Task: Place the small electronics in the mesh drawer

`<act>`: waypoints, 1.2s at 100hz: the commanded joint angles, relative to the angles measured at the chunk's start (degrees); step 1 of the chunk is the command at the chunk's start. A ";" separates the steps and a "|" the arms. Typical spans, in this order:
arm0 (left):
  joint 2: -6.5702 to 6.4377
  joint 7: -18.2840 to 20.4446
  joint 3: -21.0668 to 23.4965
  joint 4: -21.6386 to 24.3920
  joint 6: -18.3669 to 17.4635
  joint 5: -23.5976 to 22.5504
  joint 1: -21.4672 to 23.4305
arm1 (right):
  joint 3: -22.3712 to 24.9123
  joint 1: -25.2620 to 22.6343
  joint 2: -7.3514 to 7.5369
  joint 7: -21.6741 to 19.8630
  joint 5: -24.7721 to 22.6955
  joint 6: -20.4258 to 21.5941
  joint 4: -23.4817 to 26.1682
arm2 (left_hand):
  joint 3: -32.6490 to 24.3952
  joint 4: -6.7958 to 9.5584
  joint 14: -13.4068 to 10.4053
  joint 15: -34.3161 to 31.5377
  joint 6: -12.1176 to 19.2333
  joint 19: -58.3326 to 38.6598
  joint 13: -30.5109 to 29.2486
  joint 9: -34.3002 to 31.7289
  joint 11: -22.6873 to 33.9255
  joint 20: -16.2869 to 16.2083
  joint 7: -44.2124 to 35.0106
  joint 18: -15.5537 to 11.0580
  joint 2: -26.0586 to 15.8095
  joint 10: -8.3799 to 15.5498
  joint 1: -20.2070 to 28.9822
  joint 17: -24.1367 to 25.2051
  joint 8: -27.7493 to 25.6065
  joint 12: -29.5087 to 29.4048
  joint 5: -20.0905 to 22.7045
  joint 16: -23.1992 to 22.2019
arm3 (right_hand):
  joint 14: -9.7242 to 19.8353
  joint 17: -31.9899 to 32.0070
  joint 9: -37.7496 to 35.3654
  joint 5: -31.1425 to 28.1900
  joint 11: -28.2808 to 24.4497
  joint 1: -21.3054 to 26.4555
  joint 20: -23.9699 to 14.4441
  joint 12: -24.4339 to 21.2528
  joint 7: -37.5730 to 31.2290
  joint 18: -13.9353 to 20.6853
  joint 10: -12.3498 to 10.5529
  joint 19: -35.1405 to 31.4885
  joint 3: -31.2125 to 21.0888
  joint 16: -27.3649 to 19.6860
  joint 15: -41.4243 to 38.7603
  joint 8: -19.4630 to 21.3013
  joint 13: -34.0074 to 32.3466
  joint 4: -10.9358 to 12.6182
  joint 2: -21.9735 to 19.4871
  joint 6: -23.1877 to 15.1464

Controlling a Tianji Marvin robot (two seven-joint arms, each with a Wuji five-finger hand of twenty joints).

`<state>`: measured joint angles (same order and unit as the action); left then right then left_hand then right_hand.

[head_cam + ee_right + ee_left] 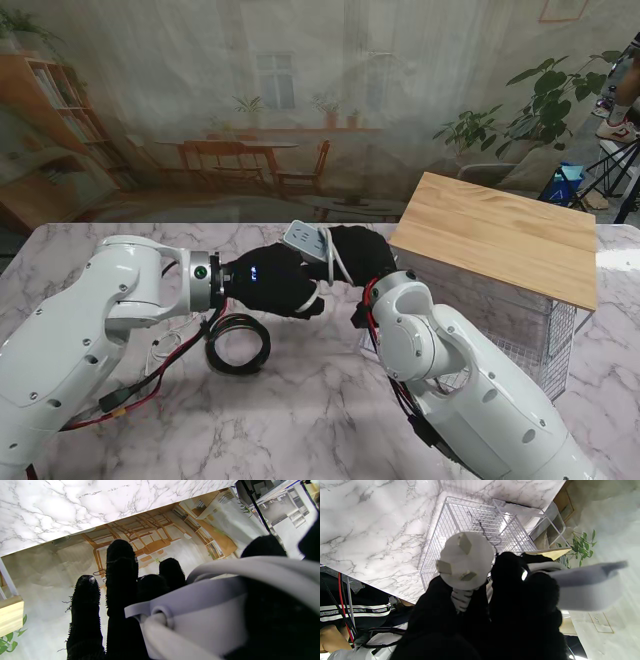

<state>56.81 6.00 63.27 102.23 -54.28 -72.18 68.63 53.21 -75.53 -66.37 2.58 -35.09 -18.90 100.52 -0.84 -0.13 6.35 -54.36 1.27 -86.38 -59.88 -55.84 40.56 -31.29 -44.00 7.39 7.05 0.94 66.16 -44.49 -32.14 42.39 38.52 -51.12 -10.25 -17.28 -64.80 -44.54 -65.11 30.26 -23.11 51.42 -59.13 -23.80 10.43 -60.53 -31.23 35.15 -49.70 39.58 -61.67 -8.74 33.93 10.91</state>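
A white power strip [305,238] hangs above the table between my two black-gloved hands. My left hand [275,282] is shut on it, and its round three-pin plug [466,560] sticks out between the fingers [432,605]. The strip's body [585,587] lies beside them. My right hand [360,255] meets the strip from the other side. Its fingers [121,580] stand straight and apart, with the strip's cable end [200,612] against the palm. The white mesh drawer [475,525] is pulled out under the wooden-topped cabinet [500,235], just right of the hands.
A coil of black cable [238,345] lies on the marble table [300,420] under my left wrist. The mesh cabinet's side [545,340] stands beside my right forearm. A person in dark clothes appears at the table's edge [350,610] in the left wrist view.
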 commanded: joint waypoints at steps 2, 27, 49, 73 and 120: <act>0.81 -1.38 0.43 3.66 -1.88 0.81 -1.70 | -0.20 0.51 0.49 -0.74 -0.62 -0.50 -2.25 | -1.49 -0.03 -0.16 -1.92 2.24 -2.88 0.18 0.67 1.20 -0.78 -1.61 -1.88 0.25 0.85 4.94 0.08 -0.80 1.50 -1.87 -0.83 | 1.16 0.30 -1.82 -0.09 -3.85 14.51 0.58 0.43 -0.47 -0.77 0.43 -0.62 -15.81 -0.18 -4.72 -0.75 -1.62 -1.26 -13.14 -9.32; 0.64 -5.54 0.01 3.45 -1.06 -3.82 -5.97 | -1.28 1.49 0.88 -2.37 -1.39 0.11 -2.84 | -0.91 -0.10 -0.63 -0.89 4.23 -1.95 1.36 1.50 0.41 -0.93 -1.33 -2.76 -0.40 2.16 4.37 1.63 -1.03 2.74 -2.29 -1.07 | 1.25 0.23 -1.88 -0.11 -3.82 14.42 0.60 0.40 -0.44 -0.81 0.40 -0.67 -15.81 -0.22 -4.67 -0.75 -1.71 -1.26 -13.14 -9.35; 0.96 -1.05 -2.15 0.09 1.10 0.03 -9.60 | -1.61 1.47 1.02 -2.85 -1.52 0.64 -2.95 | -0.84 -0.17 -1.63 -2.89 4.31 -3.18 -0.30 0.53 1.10 -1.49 -2.51 -3.38 -0.29 1.43 4.83 -0.50 -2.42 3.40 -2.02 -2.35 | 1.26 0.22 -1.88 -0.08 -3.81 14.41 0.62 0.40 -0.42 -0.80 0.40 -0.67 -15.81 -0.23 -4.64 -0.76 -1.72 -1.26 -13.12 -9.38; 1.32 0.38 -3.94 -3.42 5.10 2.66 -12.52 | -2.28 1.56 1.28 -3.72 -1.84 1.55 -3.02 | -0.68 -0.21 -1.86 -3.68 4.26 -3.67 -0.51 0.58 1.43 -1.71 -2.68 -3.43 -0.75 1.39 4.96 -0.95 -2.96 3.77 -2.41 -2.84 | 1.25 0.21 -1.87 -0.11 -3.81 14.40 0.64 0.39 -0.43 -0.78 0.38 -0.67 -15.81 -0.25 -4.60 -0.74 -1.70 -1.25 -13.12 -9.48; 2.29 2.02 -14.34 -15.67 14.81 7.34 -22.55 | -3.63 2.07 1.91 -6.07 -2.43 3.80 -2.87 | -0.11 -0.27 -1.54 -2.24 4.97 -2.31 1.16 1.63 0.94 -1.54 -2.65 -3.21 -1.47 2.10 4.94 0.87 -3.79 3.89 -3.13 -2.51 | 1.41 0.18 -1.81 -0.07 -3.76 14.28 0.72 0.38 -0.36 -0.62 0.21 -0.63 -15.80 -0.26 -4.52 -0.73 -1.71 -1.21 -13.13 -9.70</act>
<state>58.31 6.87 49.41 88.25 -40.72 -65.20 47.90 50.32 -73.29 -64.44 -2.85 -37.38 -15.68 97.61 3.19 -0.76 4.43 -55.04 5.34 -86.45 -58.27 -55.30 40.60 -31.96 -45.87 5.24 9.76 2.93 66.03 -43.54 -35.15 45.30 36.72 -52.70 -10.53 -17.28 -64.68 -42.73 -65.11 32.45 -23.02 51.47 -58.80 -23.80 10.67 -60.56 -31.21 35.15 -49.70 39.31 -61.67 -9.70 33.45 11.71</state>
